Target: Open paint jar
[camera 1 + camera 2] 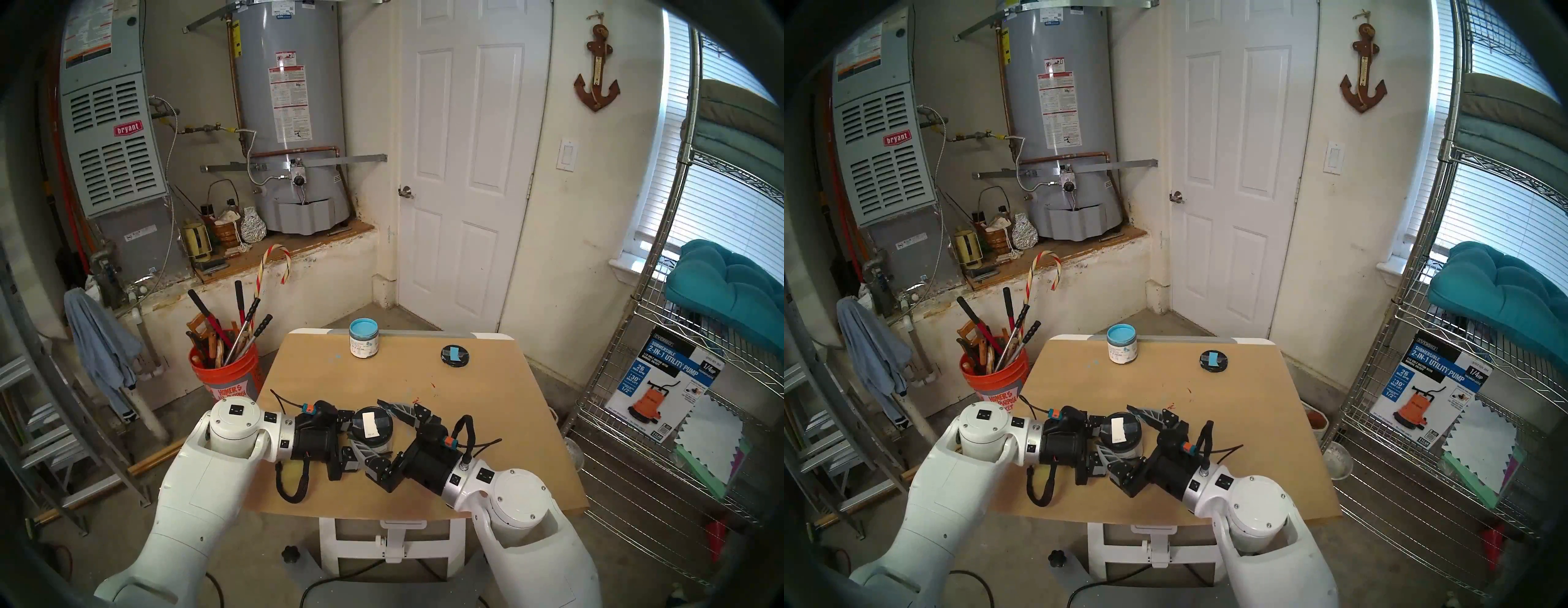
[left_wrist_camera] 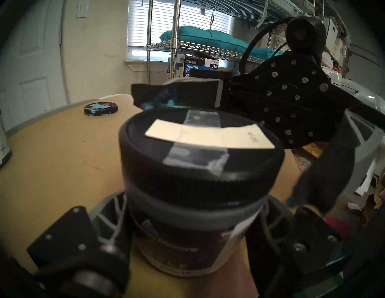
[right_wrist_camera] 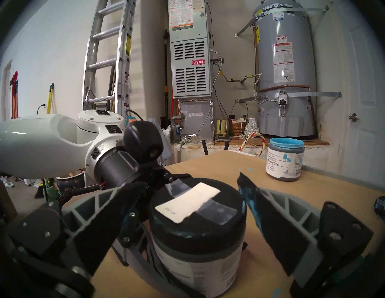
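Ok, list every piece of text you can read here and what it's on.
"bryant": furnace
"EVERBILT SUBMERSIBLE 2-IN-1 UTILITY PUMP", "1/4 HP": pump box
"HOMER'S": orange bucket
"(Half Pint)": open blue paint jar
"A.O.Smith": water heater
Held paint jar label, heater warning stickers: too blurred.

Matt black ribbed plastic lid (image 2: 200,166), paper-labelled paint jar (image 3: 198,266), smooth matt wooden table (image 1: 424,373)

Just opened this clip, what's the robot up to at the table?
It is set up to unscrew a paint jar. The left gripper is shut on the jar's body, holding it steady on the table. The right gripper has its jaws open on either side of the black lid, not yet gripping it. The lid is still on. A second open jar of blue paint and its loose lid sit at the far edge.
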You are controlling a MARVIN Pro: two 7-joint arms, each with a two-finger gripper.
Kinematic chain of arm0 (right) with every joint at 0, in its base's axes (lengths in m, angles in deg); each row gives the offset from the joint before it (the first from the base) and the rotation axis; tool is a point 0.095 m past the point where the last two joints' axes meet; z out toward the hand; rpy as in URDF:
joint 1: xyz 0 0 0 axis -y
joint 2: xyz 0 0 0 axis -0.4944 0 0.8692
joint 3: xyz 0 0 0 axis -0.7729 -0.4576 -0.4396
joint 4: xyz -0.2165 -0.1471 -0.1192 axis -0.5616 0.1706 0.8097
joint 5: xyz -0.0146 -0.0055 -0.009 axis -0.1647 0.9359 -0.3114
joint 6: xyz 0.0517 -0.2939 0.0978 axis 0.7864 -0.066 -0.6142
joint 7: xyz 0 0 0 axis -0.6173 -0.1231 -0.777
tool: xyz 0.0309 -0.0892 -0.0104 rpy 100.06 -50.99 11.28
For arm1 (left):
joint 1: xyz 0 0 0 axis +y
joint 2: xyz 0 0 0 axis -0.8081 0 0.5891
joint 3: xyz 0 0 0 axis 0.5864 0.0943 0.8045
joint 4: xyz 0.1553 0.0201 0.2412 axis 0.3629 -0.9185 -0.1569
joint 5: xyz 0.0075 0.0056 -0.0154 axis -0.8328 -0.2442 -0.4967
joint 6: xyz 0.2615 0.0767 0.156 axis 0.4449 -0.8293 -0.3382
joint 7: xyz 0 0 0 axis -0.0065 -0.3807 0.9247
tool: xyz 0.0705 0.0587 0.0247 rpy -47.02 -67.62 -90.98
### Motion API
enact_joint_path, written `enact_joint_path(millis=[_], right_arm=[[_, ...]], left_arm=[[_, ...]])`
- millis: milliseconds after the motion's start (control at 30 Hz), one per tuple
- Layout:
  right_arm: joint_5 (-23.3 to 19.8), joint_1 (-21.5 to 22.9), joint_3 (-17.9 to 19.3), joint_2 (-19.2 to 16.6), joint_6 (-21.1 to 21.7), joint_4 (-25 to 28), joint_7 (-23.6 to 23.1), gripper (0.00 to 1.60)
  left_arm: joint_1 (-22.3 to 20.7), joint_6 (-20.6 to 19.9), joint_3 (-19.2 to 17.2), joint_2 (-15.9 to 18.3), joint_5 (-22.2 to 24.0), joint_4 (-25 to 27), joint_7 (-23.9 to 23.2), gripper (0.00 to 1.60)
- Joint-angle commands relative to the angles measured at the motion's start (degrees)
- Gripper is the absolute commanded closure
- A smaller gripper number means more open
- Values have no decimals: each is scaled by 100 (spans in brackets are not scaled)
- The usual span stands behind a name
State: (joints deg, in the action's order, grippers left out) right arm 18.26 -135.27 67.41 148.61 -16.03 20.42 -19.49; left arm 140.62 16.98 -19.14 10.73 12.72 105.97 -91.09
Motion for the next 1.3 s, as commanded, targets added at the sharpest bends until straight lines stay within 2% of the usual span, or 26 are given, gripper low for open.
enact_joint_path(millis=[0, 433, 800, 833, 867, 933, 967, 1033, 1100, 1133, 1167, 1233, 1267], right_arm=[[-66, 77, 5, 54, -22, 94, -16, 0], [51, 65, -7, 47, -299, -40, 51, 0], [40, 90, -33, 33, -334, -98, 68, 1], [40, 92, -33, 30, -334, -98, 68, 16], [35, 98, -36, 21, -336, -98, 64, 48], [19, 111, -38, 0, -333, -94, 46, 80], [19, 111, -38, 0, -333, -94, 46, 80], [-13, 145, -33, -36, -307, -92, -27, 97], [-29, 164, -28, -56, -276, -88, -65, 102], [-47, 191, -24, -80, -271, -98, -110, 113], [-82, 242, 4, -110, -252, -122, -171, 131], [-129, 281, 21, -135, -215, -125, -240, 136], [-182, 366, 37, -200, -184, -146, -369, 160]], left_arm=[[0, 67, -13, -48, 7, -36, 53, 160], [-47, 64, -18, -30, 28, -81, -3, 160], [-57, 87, -27, -19, 40, -100, -20, 160], [-57, 86, -27, -19, 41, -99, -21, 160], [-58, 90, -27, -18, 42, -100, -21, 160], [-63, 96, -21, -15, 42, -108, -28, 160], [-63, 96, -21, -15, 42, -108, -28, 160], [-64, 82, -14, -15, 41, -89, -29, 160], [-64, 81, -13, -15, 39, -85, -29, 160], [-65, 82, -13, -15, 38, -82, -29, 160], [-65, 83, -14, -14, 34, -78, -26, 160], [-66, 84, -15, -12, 32, -77, -26, 160], [-71, 83, -15, -6, 28, -73, -29, 160]])
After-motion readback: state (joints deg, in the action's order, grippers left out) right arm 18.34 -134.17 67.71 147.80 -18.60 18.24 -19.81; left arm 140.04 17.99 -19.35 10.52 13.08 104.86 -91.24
